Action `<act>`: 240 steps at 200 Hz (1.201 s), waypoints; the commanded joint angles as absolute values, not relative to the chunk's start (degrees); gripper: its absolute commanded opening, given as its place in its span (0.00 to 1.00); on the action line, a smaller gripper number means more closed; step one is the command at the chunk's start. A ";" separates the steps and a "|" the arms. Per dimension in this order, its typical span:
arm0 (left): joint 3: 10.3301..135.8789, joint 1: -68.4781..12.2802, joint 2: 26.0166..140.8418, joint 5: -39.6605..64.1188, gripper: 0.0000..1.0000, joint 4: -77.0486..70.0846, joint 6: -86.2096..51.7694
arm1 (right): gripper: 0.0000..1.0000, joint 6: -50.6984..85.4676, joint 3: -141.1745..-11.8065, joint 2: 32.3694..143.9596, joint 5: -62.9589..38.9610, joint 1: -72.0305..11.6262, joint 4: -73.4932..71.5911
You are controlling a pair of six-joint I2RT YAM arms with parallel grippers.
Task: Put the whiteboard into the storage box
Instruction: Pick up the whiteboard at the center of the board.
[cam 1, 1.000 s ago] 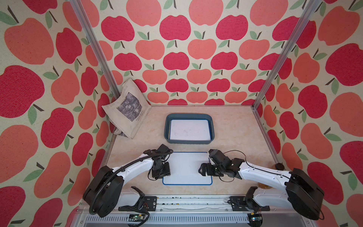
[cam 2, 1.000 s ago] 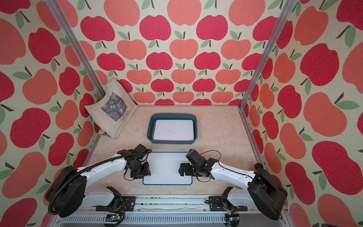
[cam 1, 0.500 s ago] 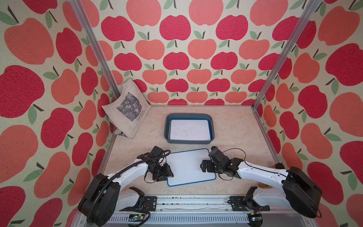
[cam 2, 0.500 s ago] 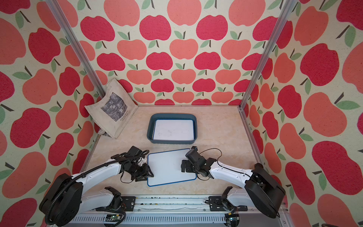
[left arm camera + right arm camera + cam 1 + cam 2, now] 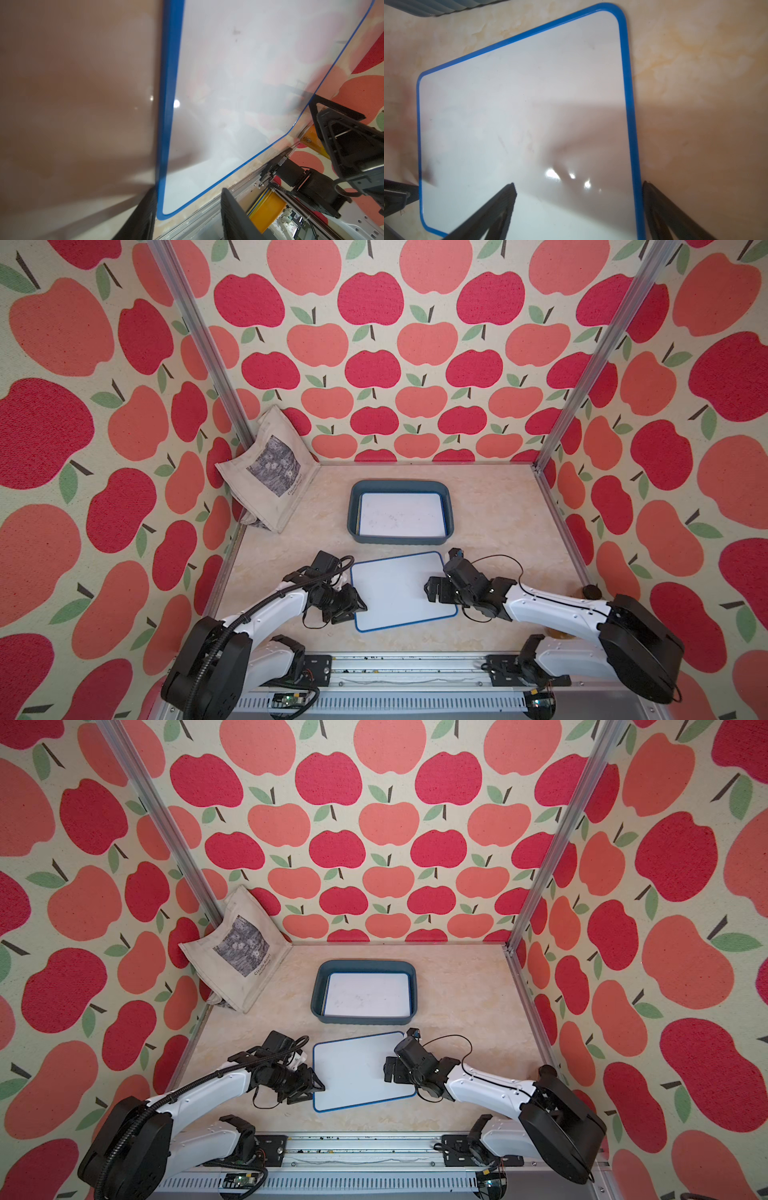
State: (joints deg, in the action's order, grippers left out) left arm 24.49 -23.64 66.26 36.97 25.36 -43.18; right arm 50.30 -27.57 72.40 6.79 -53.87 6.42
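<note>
A blue-rimmed whiteboard [image 5: 399, 591] [image 5: 357, 1073] lies skewed on the table near the front, its right end further back. My left gripper [image 5: 353, 605] [image 5: 313, 1088] is at the board's front-left corner. In the left wrist view its jaws [image 5: 188, 189] stand apart around that corner of the whiteboard [image 5: 239, 83]. My right gripper [image 5: 432, 589] [image 5: 388, 1071] [image 5: 578, 182] is open across the right edge of the whiteboard [image 5: 519, 104], one finger over the white face, one outside the rim. Behind stands the dark teal storage box [image 5: 399, 485] [image 5: 365, 964], with another whiteboard lying flat inside.
A beige tote bag [image 5: 266, 472] [image 5: 237, 952] leans in the back-left corner. Apple-patterned walls and metal posts close in three sides. The arms' mounting rail [image 5: 395, 668] runs along the table's front edge.
Over the last second the whiteboard turned on the table, its right end swinging toward the back. My left gripper slid to its front-left corner. Over the last half second the whiteboard moved slightly toward the back.
</note>
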 commanded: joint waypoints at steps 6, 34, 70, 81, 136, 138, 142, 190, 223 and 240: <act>25.31 -23.30 64.62 45.51 0.52 8.92 -45.04 | 0.98 55.63 -23.33 74.77 -12.74 -56.34 6.54; 25.78 -22.59 65.93 47.97 0.52 9.68 -44.52 | 0.98 55.85 -22.78 74.79 -13.74 -56.34 5.19; 27.60 -22.49 66.99 44.74 0.51 14.84 -41.86 | 0.97 56.38 -22.77 72.98 -13.44 -56.60 7.10; 28.33 -22.42 67.77 43.44 0.51 16.51 -41.10 | 0.97 56.52 -22.81 71.73 -12.73 -56.68 8.45; 37.29 -22.40 76.44 20.34 0.51 37.26 -37.03 | 0.98 55.28 -23.58 64.16 -4.73 -56.60 20.87; 37.38 -22.39 76.70 20.18 0.51 37.29 -37.12 | 0.98 55.06 -23.74 64.09 -4.41 -56.60 21.30; 37.55 -22.37 77.03 19.97 0.51 37.23 -37.24 | 0.98 54.69 -24.09 63.84 -3.85 -56.60 22.30; 39.55 -22.41 78.77 16.55 0.51 38.35 -37.27 | 0.99 50.40 -26.87 65.84 -1.21 -54.46 27.06; 39.35 -22.88 81.35 17.60 0.51 37.65 -35.35 | 0.99 49.66 -27.39 67.88 -2.80 -53.81 25.11; 39.02 -24.35 83.64 19.59 0.51 35.56 -35.26 | 0.99 50.29 -26.63 68.78 -4.78 -53.79 22.07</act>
